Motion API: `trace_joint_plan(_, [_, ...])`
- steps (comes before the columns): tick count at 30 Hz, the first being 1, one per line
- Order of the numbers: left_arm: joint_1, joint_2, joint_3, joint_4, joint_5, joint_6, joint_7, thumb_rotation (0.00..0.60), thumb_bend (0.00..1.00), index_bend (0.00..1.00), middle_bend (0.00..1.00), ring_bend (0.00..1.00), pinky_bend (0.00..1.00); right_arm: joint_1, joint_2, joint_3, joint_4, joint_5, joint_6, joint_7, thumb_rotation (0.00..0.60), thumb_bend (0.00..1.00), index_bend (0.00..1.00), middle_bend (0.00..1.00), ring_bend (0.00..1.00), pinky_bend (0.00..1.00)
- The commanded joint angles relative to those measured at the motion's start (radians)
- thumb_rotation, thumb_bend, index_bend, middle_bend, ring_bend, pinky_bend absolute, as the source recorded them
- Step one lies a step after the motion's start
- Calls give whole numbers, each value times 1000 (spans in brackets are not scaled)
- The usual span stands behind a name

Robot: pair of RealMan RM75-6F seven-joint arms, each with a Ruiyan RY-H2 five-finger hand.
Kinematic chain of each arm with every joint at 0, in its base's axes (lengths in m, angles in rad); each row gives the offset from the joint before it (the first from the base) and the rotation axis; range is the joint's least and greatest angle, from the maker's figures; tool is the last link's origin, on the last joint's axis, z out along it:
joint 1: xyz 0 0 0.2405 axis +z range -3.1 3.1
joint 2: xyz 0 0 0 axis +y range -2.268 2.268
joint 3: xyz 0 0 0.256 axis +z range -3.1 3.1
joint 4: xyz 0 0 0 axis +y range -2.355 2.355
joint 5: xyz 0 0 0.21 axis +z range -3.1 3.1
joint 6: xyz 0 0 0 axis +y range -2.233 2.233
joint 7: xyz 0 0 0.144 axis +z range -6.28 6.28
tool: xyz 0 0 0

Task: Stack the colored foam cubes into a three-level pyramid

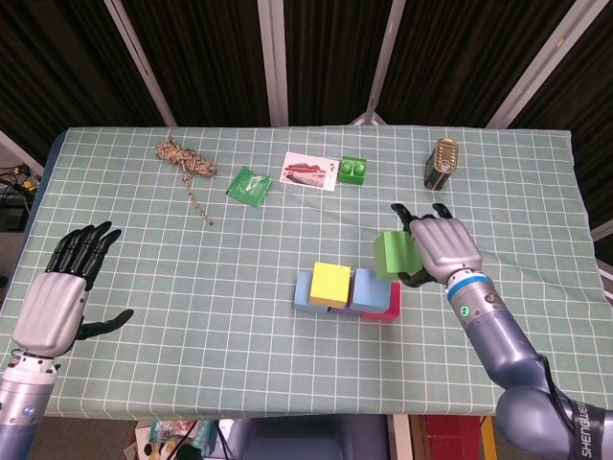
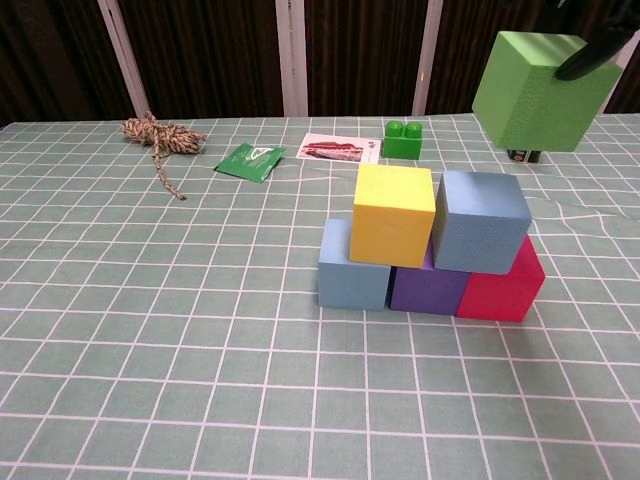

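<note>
My right hand (image 1: 439,245) holds a green foam cube (image 1: 395,255) in the air, just up and to the right of the stack; the chest view shows the green cube (image 2: 538,90) above the stack's right side with one dark finger (image 2: 596,56) over its top edge. On the table a light-blue cube (image 2: 350,270), a purple cube (image 2: 428,285) and a pink cube (image 2: 500,285) form the bottom row. A yellow cube (image 2: 392,213) and a grey-blue cube (image 2: 480,220) sit on them. My left hand (image 1: 63,297) hovers open at the far left, fingers spread.
At the back lie a twine bundle (image 1: 184,159), a green packet (image 1: 249,185), a printed card (image 1: 310,172), a green toy brick (image 1: 352,170) and a brass-coloured tin (image 1: 442,163). The table's checked cloth (image 1: 192,316) runs to the front edge.
</note>
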Motion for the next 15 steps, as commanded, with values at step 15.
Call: trace_joint_plan(15, [0, -2, 2, 0, 1, -2, 5, 600, 34, 0, 17, 0, 0, 31, -7, 14, -16, 155, 41, 5, 600, 320, 0, 501, 269, 0])
